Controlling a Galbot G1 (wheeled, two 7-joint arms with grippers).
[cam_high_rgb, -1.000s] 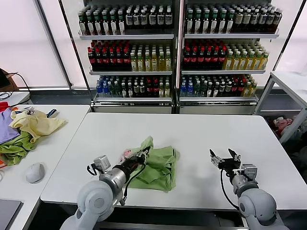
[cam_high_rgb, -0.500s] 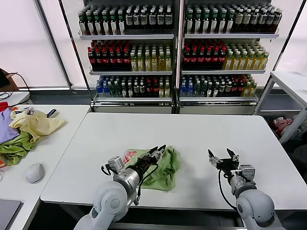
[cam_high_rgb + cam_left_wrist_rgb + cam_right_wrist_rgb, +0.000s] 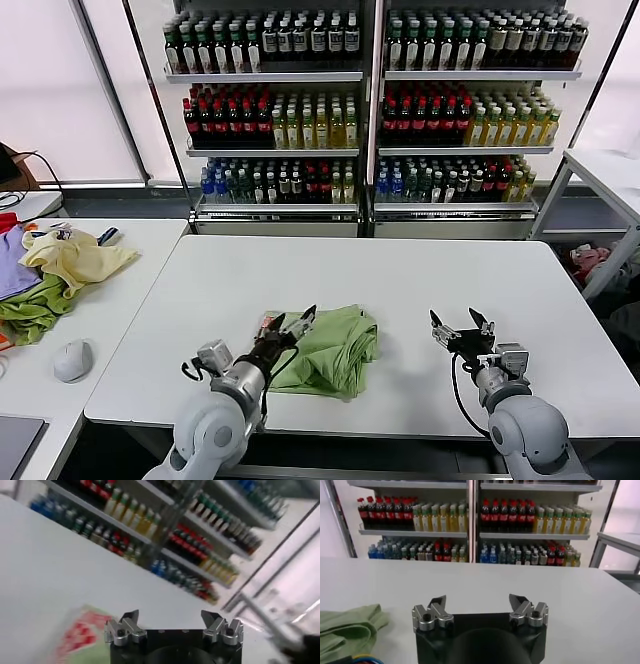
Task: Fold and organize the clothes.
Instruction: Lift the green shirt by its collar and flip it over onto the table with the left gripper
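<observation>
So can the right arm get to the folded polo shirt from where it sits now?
Probably yes. The right gripper is open and empty, and only bare table lies between it and the polo shirt. The open left gripper is at the shirt's far edge, not in the path.

Bottle shelves [image 3: 370,100] stand behind the white table [image 3: 400,270]; a side table [image 3: 110,290] holds piled clothing [image 3: 50,270].

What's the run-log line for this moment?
left gripper: open, at near-left edge of polo shirt | right gripper: open, empty, over bare table | polo shirt: bunched, partly folded
</observation>
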